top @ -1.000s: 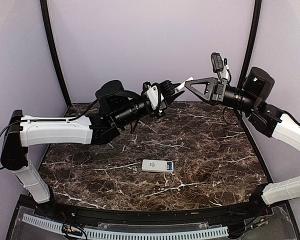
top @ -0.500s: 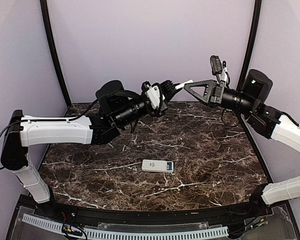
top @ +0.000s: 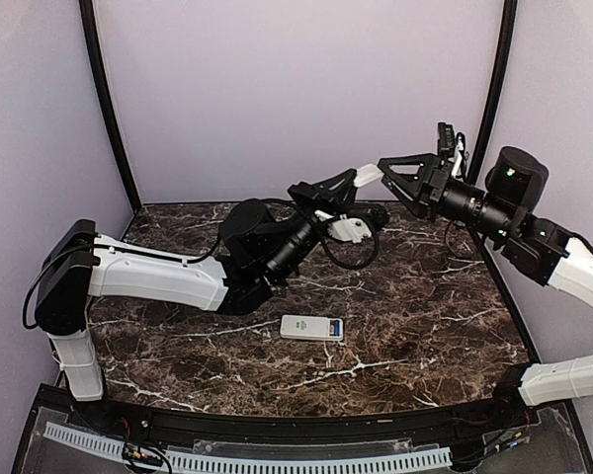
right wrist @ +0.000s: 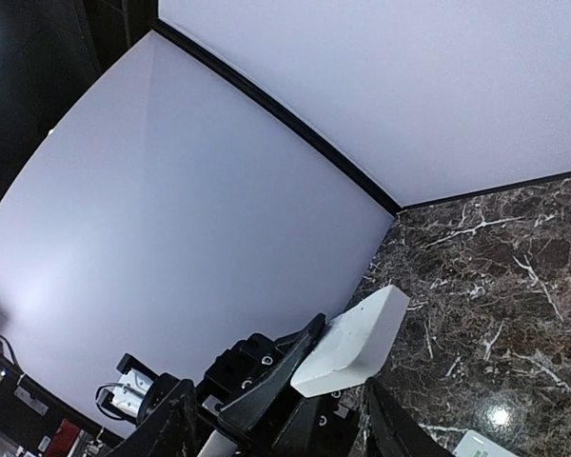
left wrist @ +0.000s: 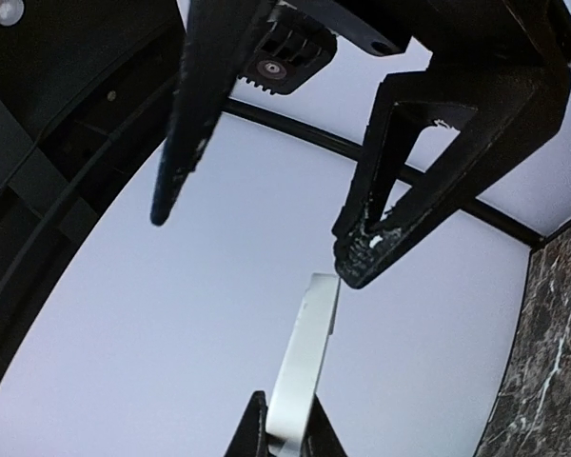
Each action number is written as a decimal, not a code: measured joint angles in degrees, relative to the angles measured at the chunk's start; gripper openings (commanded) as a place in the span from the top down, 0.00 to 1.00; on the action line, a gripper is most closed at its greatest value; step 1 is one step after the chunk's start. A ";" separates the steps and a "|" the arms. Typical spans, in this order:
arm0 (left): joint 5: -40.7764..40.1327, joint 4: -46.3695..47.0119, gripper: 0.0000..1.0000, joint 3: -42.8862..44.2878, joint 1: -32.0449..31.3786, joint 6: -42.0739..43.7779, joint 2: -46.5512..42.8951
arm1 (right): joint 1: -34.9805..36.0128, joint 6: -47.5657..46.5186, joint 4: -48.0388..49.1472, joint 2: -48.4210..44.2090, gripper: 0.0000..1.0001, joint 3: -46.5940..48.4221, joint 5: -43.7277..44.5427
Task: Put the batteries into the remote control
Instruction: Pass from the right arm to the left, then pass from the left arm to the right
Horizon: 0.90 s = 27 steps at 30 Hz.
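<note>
The remote control lies flat on the marble table, display end to the right; its corner shows in the right wrist view. High above the table's back, my left gripper is shut on one end of a thin flat white cover. My right gripper stands open around the cover's free end. One of its fingers is at the tip of the cover and the other is well apart. No batteries are in view.
The pale back wall and two black frame posts close the space behind. A black cable loop hangs under the left wrist. The marble table stretches below both arms.
My right gripper has opened and let go of the white cover, drawing slightly right. The left arm has swung right and rolled over, taking the cover in its jaws.
</note>
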 measured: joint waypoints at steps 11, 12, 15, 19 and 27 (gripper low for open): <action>-5.99 9.09 1.00 0.00 -0.39 15.52 1.11 | 1.29 5.90 3.41 3.74 0.50 -2.38 6.62; -6.10 9.25 1.00 0.00 -0.42 16.00 1.11 | 1.31 6.23 4.04 4.44 0.50 -2.21 6.62; -6.34 9.42 1.00 0.00 -0.46 17.18 1.11 | 1.36 6.60 5.77 6.47 0.52 -1.18 5.99; -6.51 9.42 1.00 0.00 -0.52 17.81 1.11 | 1.55 6.78 8.28 8.57 0.53 0.37 4.46; -6.36 9.42 1.00 -0.59 -0.57 18.05 1.11 | 1.68 8.04 11.15 9.51 0.58 0.59 2.78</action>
